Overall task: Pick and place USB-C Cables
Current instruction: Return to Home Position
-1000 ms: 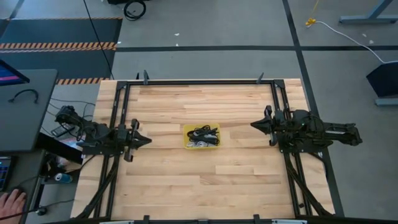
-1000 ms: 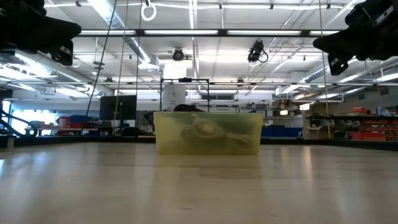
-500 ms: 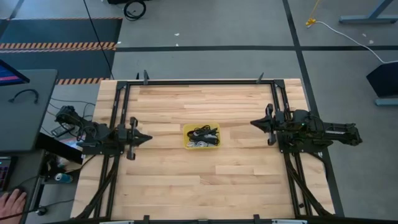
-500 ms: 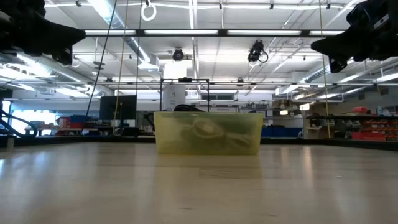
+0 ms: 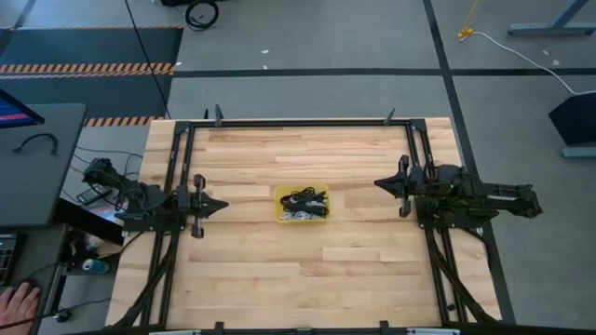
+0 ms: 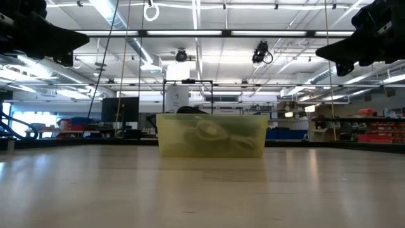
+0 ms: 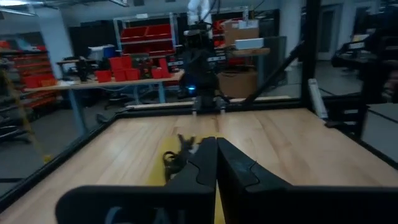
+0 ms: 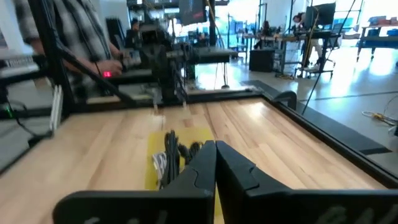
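A small yellow bin [image 5: 302, 204] stands at the middle of the table and holds black and light grey USB-C cables [image 5: 301, 200]; through its translucent wall [image 6: 211, 135] a pale cable bundle shows. My left gripper [image 5: 223, 206] hovers above the table left of the bin, shut and empty, pointing toward the bin [image 7: 160, 168]. My right gripper [image 5: 376, 184] hovers right of the bin, shut and empty, also pointing at the bin [image 8: 159, 163], whose cables [image 8: 169, 155] show ahead of its fingers.
A black metal frame [image 5: 298, 122] runs around the wooden table top. Bare wood lies on all sides of the bin. A person in a plaid shirt [image 8: 74, 31] stands beyond the table's left side, and a hand [image 5: 17, 302] shows at the lower left.
My left gripper has crept a little toward the bin, and my right gripper has hardly moved. Both stayed shut. The bin and cables have not moved.
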### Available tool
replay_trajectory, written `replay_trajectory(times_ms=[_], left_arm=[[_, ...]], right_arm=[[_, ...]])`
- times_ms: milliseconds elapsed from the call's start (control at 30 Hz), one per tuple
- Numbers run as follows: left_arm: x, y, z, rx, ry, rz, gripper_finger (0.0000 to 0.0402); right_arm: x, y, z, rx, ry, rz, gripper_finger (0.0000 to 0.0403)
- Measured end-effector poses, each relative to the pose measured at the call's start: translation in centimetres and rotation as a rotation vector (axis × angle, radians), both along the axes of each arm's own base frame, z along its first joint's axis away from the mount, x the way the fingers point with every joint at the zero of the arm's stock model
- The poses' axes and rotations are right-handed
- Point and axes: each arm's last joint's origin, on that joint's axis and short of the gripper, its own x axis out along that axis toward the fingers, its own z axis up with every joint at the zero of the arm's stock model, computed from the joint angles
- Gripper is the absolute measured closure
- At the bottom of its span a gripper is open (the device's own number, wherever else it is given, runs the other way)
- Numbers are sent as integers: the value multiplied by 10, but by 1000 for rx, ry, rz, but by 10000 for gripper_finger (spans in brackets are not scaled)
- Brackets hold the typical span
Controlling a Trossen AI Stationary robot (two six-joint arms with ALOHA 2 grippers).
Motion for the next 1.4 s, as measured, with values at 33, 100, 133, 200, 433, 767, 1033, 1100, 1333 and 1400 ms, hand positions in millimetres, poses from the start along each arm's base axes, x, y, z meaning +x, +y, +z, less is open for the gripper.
replay_trajectory(times_ms=[33, 100, 133, 200, 433, 767, 1033, 1100, 1333, 1400], left_arm=[[0, 0, 0, -3, 3, -16, 395], [0, -1, -1, -36, 9, -46, 396], [0, -2, -1, -43, 13, -61, 397], [1, -3, -2, -62, 22, -83, 398], [4, -5, -6, -71, 70, -111, 398], [7, -7, -10, -77, 113, -104, 397], [7, -6, -10, -86, 107, -93, 397], [7, -6, -10, -87, 104, -93, 397], [7, -6, -10, -88, 103, -92, 397], [7, -6, -10, -88, 103, -92, 397]], right_arm=[[0, 0, -1, -8, 13, 0, 393], [0, 0, -4, -32, 48, 2, 399], [0, 0, -6, -39, 68, 3, 399], [-1, 0, -10, -34, 111, 4, 398], [-1, 1, -15, -24, 152, 42, 400], [3, -1, -17, -44, 85, -30, 402], [8, -2, -23, -76, 5, -31, 402], [8, -1, -23, -80, 6, -25, 402], [11, 0, -27, -62, 25, 41, 402], [11, 0, -28, -49, 34, 41, 402]])
